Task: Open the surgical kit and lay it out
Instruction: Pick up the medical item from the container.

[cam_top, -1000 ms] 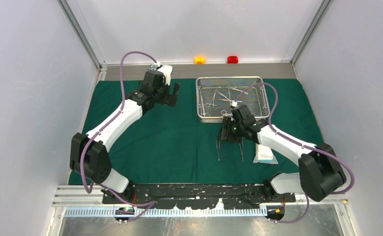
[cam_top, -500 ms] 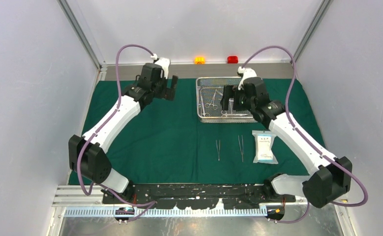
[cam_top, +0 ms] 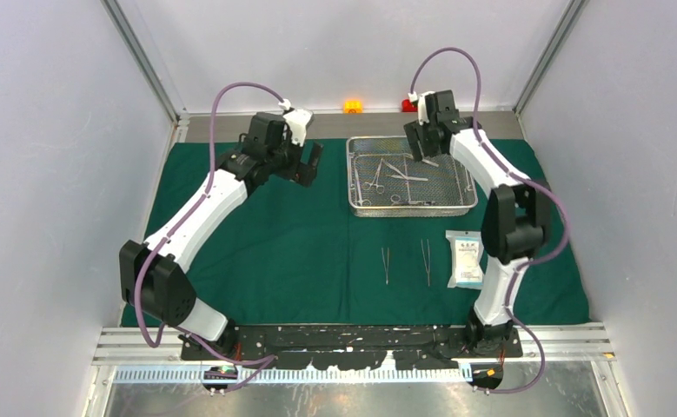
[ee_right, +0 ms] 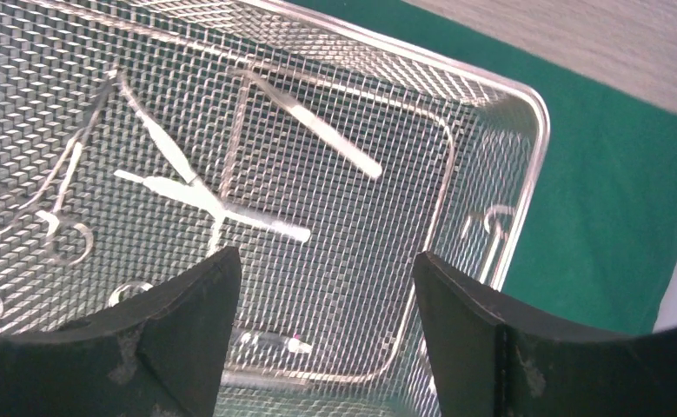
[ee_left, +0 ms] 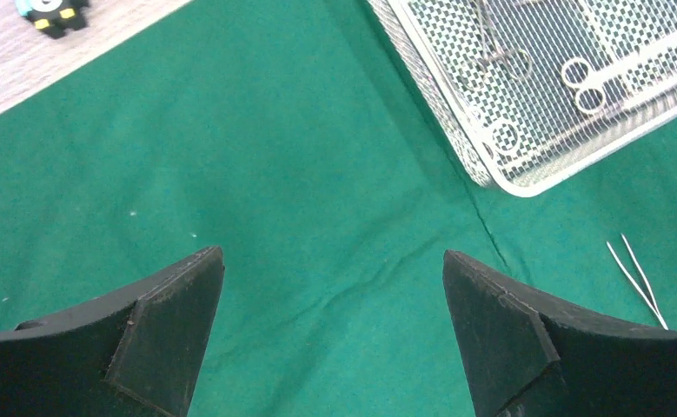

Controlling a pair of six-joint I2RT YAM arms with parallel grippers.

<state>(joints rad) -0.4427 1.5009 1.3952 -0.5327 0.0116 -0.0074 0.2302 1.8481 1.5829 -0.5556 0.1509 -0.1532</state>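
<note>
Steel instruments (ee_right: pixel 197 187) are left in the mesh tray (ee_right: pixel 508 174), so the right pincer (ee_right: pixel 326 287) is held above, agape and empty, like the left pincer (ee_left: pixel 333 278).

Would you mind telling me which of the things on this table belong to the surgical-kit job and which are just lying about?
Belong to the job:
green cloth
mesh tray
instruments in the tray
tweezers laid out on the cloth
white-blue packet

Just lying about:
orange block
red block
black-blue block
</note>
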